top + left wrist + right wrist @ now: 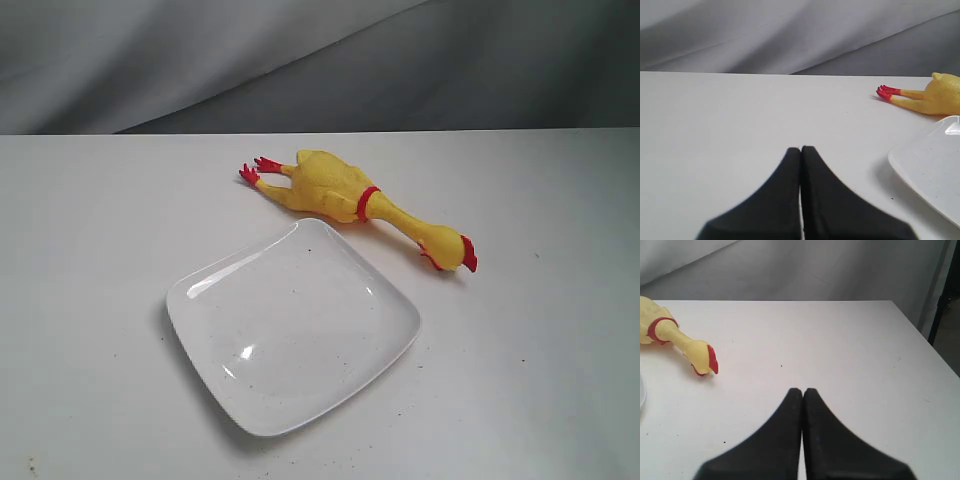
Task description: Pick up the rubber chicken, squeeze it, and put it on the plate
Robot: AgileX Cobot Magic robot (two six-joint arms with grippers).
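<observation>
The yellow rubber chicken lies flat on the white table just beyond the plate, red feet to the left, red-combed head to the right. The glossy white plate sits nearer the front, nothing on it. Neither arm shows in the exterior view. My left gripper is shut with nothing in it, well short of the chicken's feet and the plate's corner. My right gripper is also shut and holds nothing; the chicken's head lies off to its side, apart from it.
Grey draped cloth hangs behind the table's far edge. The table's right edge shows in the right wrist view, with a dark stand beyond it.
</observation>
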